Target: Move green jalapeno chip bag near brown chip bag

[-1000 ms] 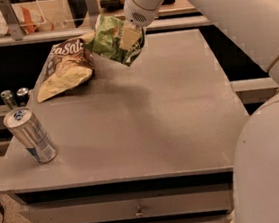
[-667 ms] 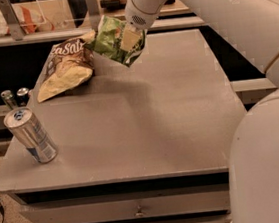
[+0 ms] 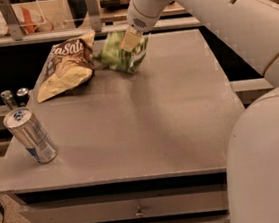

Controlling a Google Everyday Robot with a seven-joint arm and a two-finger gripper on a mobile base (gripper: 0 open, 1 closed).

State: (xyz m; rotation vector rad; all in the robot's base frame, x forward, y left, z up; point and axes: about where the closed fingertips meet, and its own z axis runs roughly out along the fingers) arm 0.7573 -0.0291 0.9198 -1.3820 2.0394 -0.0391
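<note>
Gripper [image 3: 130, 40] has lowered glossy green jalapeno chip bag [image 3: 117, 58] beside brown-and-tan chip bag [image 3: 66, 66]; jaws opening to release it.

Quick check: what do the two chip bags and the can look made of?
The green jalapeno chip bag, being released by the gripper: glossy, crinkled plastic film, probably. The brown chip bag: similar creased film, duller. The can: shiny metal, likely aluminium.

"eaSal" on brown chip bag [image 3: 66, 66]; jaws opening over green bag [image 3: 117, 59]
</note>
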